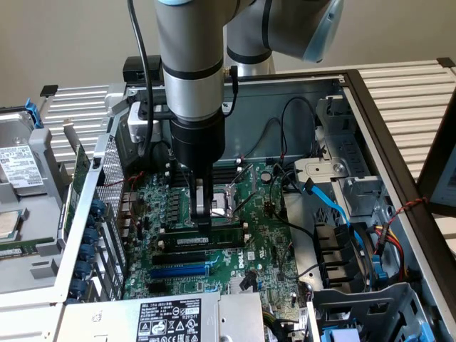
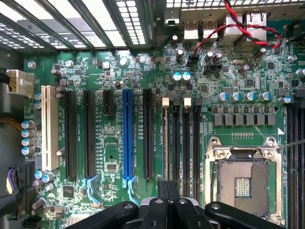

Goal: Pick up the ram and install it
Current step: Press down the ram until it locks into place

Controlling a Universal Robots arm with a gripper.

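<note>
Gripper (image 1: 203, 222) closed, fingertips pressing down on the ram (image 1: 206, 241), green stick lying lengthwise in a black slot on the green motherboard (image 1: 263, 235), blue slot (image 1: 179, 271) just beside, empty CPU socket (image 1: 231, 194) behind, blue cable (image 1: 335, 206) toward the exterior view's right.

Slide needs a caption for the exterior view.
Shut gripper presses on the ram lying along a black slot of the motherboard.

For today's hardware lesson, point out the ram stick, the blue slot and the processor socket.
ram (image 1: 214, 241): exterior view, middle of its label face.
blue slot (image 2: 127, 138): wrist view, mid-length of the slot.
processor socket (image 2: 242, 180): wrist view, centre of the socket's open contact area.
</note>
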